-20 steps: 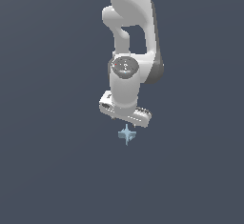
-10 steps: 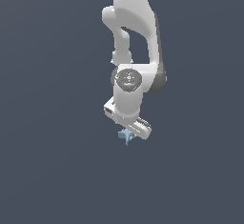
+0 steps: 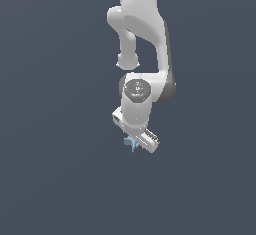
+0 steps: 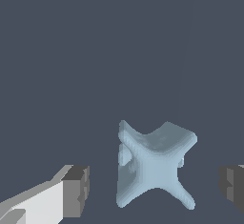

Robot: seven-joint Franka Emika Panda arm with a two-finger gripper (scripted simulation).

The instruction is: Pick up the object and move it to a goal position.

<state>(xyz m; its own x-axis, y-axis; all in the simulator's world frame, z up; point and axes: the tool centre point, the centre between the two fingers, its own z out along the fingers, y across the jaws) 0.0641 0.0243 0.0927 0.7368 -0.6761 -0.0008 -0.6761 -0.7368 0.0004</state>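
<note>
Arm (image 3: 142, 39) reaching down | fingers (image 4: 76, 192) spread astride object (image 4: 152, 163)

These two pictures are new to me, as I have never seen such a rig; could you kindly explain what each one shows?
Both are simulator renders of one white robot arm. The exterior view looks at the whole arm from outside: it bends down to its gripper, low over a plain dark surface. The wrist view comes from a camera on the wrist, looking past the grey fingertips. Between them lies the object, a small pale-blue star-like piece with four points; in the exterior view only part of it shows beneath the gripper. The jaws stand open on either side, with a gap to the piece, so nothing is held yet.
</note>
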